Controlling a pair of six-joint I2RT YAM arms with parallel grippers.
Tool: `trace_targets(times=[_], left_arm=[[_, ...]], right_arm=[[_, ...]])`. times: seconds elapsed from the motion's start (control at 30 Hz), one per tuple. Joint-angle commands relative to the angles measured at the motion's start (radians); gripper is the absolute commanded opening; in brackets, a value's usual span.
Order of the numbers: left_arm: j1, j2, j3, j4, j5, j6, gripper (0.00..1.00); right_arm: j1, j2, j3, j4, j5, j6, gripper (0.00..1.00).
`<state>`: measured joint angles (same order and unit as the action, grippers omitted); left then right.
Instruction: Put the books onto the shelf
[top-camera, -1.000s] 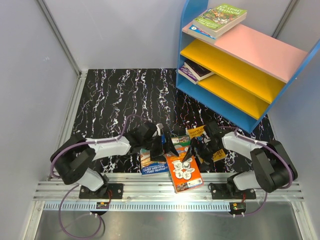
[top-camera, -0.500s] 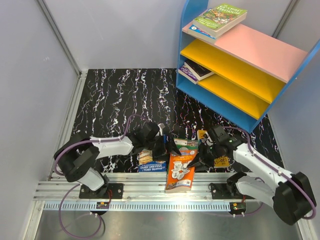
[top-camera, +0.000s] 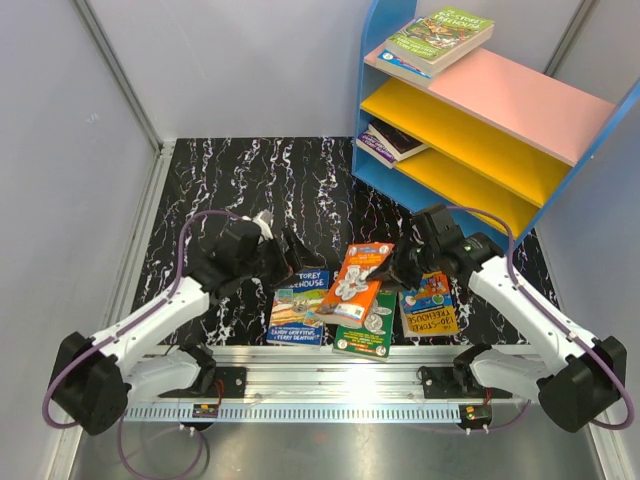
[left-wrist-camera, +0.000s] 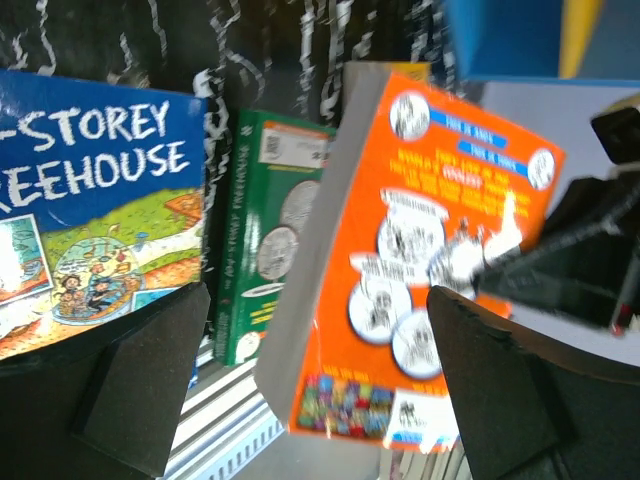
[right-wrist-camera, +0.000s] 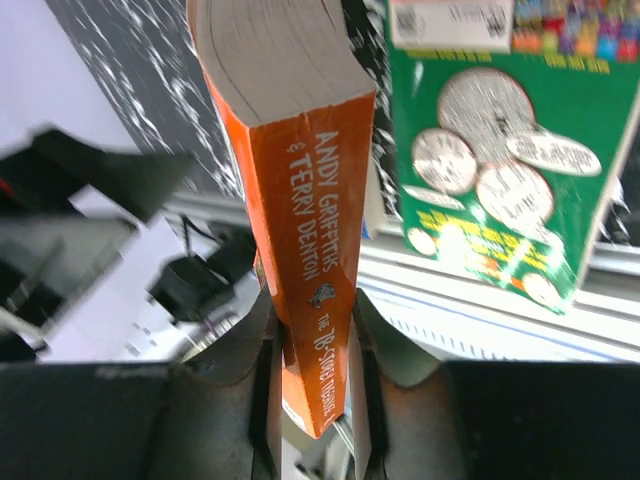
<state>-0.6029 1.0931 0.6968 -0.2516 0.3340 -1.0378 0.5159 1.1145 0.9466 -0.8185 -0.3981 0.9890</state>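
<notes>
Black, white-veined marble table top (top-camera: 240, 190) fills the overhead view, with grey walls around it. At the far right stands the blue-framed slanted shelf (top-camera: 520, 100) with pink and yellow boards; books already lie on its pink top and on a lower board. The right gripper (top-camera: 398, 270) is clamped on the orange cartoon-covered paperback (top-camera: 355, 285), which is raised above a green paperback (top-camera: 365, 332). A blue Treehouse paperback (top-camera: 298, 312) and a bright blue-and-yellow paperback (top-camera: 430, 305) lie flat nearby. The left gripper (top-camera: 285, 252) stands spread wide and empty, near the blue one.

From the left wrist, the orange book hangs tilted ahead of the parted fingers.

From the right wrist, the fingers (right-wrist-camera: 262, 370) pinch its spine near one end, so it may swing. It is best carried slowly with the left arm kept clear, and let go only once a board bears it.
</notes>
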Motion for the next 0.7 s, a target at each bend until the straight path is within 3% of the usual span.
trace_targets(times=[0.0, 0.13, 0.23, 0.43, 0.67], left_arm=[[0.005, -0.033, 0.030, -0.020, 0.049, -0.025, 0.99], [0.002, -0.018, 0.062, 0.014, 0.079, -0.134, 0.99], [-0.005, -0.016, 0.130, -0.050, 0.044, -0.142, 0.99], [-0.020, 0.016, 0.147, -0.048, 0.051, -0.183, 0.99], [-0.057, 0.051, 0.115, -0.003, 0.069, -0.220, 0.99]], right_arm=[[-0.008, 0.037, 0.070, 0.054, 0.071, 0.086, 0.00], [-0.010, 0.080, 0.031, 0.197, 0.064, 0.207, 0.00], [-0.011, 0.100, 0.035, 0.225, 0.085, 0.272, 0.00], [-0.013, 0.033, -0.012, 0.376, 0.143, 0.456, 0.00], [-0.013, -0.042, 0.021, 0.321, 0.255, 0.488, 0.00]])
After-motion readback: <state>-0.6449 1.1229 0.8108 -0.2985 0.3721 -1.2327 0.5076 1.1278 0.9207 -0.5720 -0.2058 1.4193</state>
